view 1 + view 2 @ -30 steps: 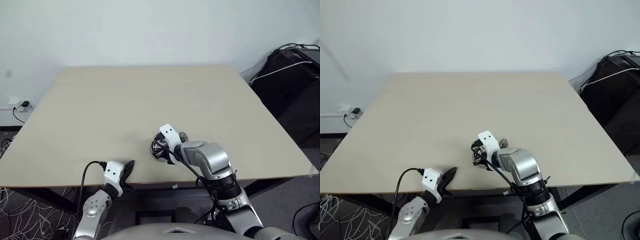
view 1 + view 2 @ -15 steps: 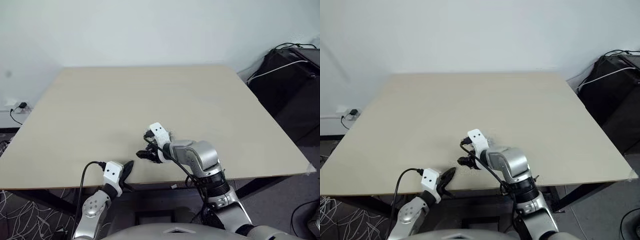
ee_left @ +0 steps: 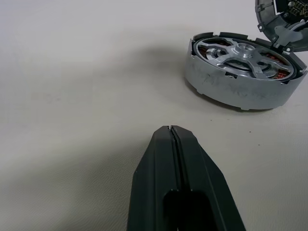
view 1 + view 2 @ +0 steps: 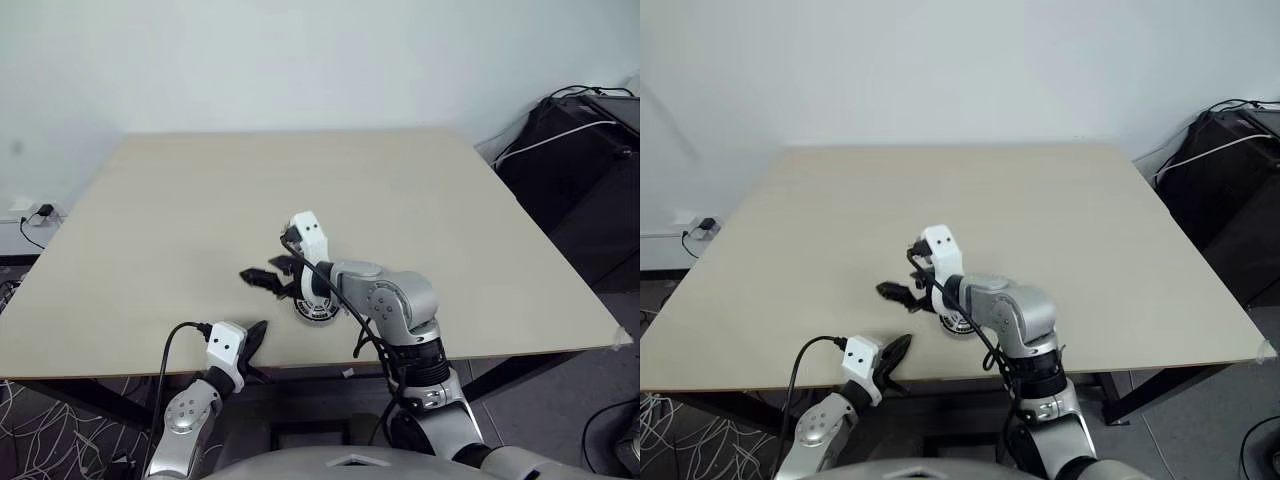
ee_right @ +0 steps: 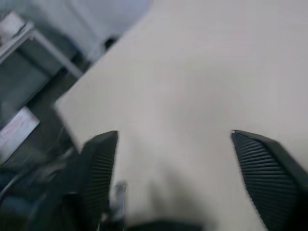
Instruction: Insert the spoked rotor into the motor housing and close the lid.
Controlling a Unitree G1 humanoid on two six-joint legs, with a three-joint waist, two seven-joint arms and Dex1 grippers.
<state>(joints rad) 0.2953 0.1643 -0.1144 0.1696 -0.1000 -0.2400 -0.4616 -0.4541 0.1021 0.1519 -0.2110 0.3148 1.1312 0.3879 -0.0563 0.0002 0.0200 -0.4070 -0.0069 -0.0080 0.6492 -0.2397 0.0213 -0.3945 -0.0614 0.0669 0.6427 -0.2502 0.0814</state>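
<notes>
Two grippers are working near the table's (image 4: pixel 420 190) front edge. Left gripper (image 3: pixel 172 129) is resting at that edge, fingers pressed together. Right gripper (image 4: pixel 262 277) is hovering beside the motor housing (image 3: pixel 240 91) with fingers spread, holding nothing. Spoked rotor (image 3: pixel 245 54) is sitting inside the housing; the lid (image 3: pixel 284 19) is apparently standing open. Closing well means pushing the lid down squarely while keeping the housing from sliding.

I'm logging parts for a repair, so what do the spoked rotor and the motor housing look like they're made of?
Spoked rotor: looks like bright machined metal, likely aluminium, with a satin sheen on hub and spokes. Motor housing: dull grey metal-looking wall with faint scuffs; copper-coloured windings show between the spokes.
</notes>
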